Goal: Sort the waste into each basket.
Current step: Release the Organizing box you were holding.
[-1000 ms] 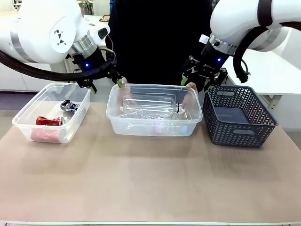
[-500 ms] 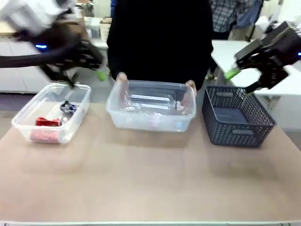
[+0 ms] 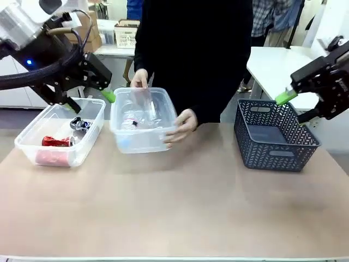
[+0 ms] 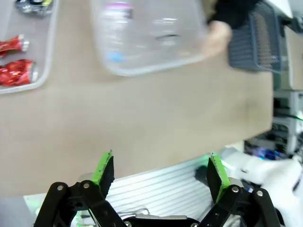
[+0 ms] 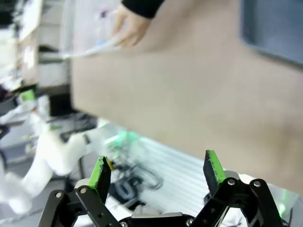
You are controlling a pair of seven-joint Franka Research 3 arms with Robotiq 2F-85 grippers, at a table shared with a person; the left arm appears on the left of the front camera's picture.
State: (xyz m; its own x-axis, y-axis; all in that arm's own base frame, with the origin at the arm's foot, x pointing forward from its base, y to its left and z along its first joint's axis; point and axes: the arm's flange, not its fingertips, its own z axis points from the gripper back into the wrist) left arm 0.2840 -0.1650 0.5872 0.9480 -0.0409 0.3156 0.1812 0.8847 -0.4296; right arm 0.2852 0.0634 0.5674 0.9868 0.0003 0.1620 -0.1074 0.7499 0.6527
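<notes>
Tan desk w/ a busy room behind; a person in black stands at the far side. The sorting looks done: crushed red cans and a black-and-silver can lie in the left clear tub, clear bottles in the middle tub, which the person's hands grip at the far rim and near right corner, apparently turning or dragging it toward the left tub. The dark mesh basket at right looks empty, tho its floor is only partly seen. Left gripper hangs above the left tub's far edge, jaws wide apart, nothing between the pads; right gripper sits high by the mesh basket's far right corner, jaws likewise spread and empty. Best move now, imo: keep both arms up and back, clear of the hands, while the tub is being handled. Don't descend near the middle tub until it's let go and at rest.
</notes>
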